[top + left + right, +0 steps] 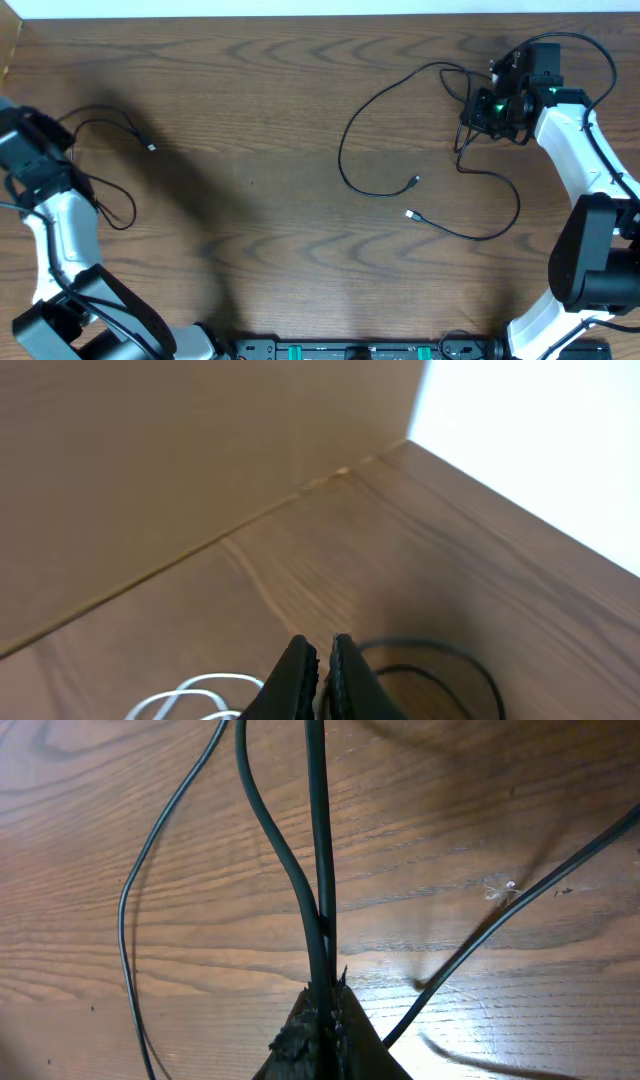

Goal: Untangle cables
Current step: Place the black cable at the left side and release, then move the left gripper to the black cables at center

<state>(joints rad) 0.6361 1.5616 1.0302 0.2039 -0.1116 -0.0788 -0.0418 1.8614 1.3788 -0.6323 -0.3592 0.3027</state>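
One long black cable lies at centre right. One (345,150) side loops left and ends in a plug (415,182). The other (510,195) ends in a plug (410,214). My right gripper (478,112) is shut on two black strands (318,870) where both sides meet; its tips (325,1005) sit well above the wood. A second black cable (115,120) lies at far left with its plug (150,147) free. My left gripper (25,130) is closed (322,660), with a dark strand between its tips, and the black cable (440,655) loops to its right. A white cable (190,695) lies to its left.
A light wooden wall (180,470) stands along the table's left edge, close ahead of the left gripper. The table's far edge (320,14) runs along the top. A third strand (150,860) and a slack black cable (520,905) run past the right gripper.
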